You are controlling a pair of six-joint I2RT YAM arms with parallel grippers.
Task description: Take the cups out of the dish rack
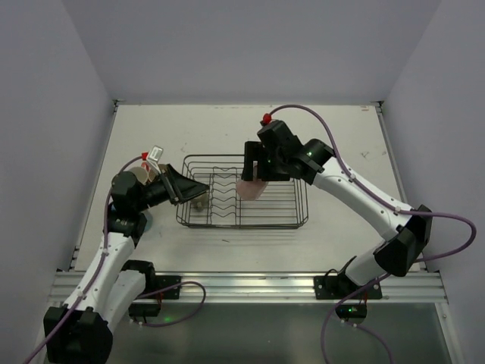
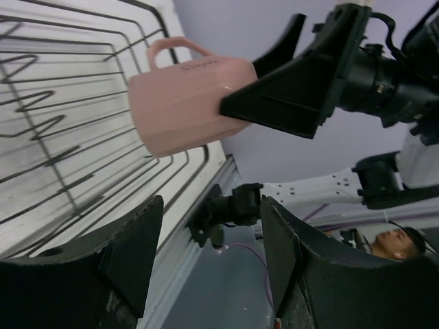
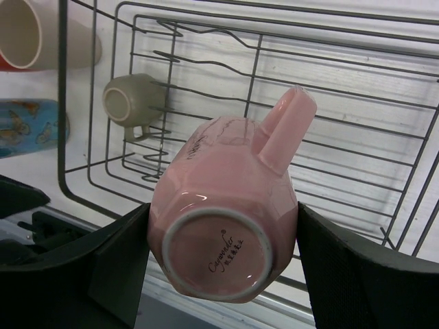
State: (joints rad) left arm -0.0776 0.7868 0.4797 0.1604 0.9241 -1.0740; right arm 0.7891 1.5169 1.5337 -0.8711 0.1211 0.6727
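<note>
The black wire dish rack sits mid-table. My right gripper is shut on the pink mug and holds it over the rack, just right of the dividers. In the right wrist view the pink mug shows its base, pinched between both fingers. The olive-grey mug lies in the rack's left end, also seen in the right wrist view. My left gripper is open and empty high above that mug. In the left wrist view the pink mug hangs beyond my open left gripper.
Outside the rack's left end, the right wrist view shows a beige mug and a light blue butterfly mug lying on the table. A sliver of orange shows under the beige one. Grey walls enclose the table on three sides.
</note>
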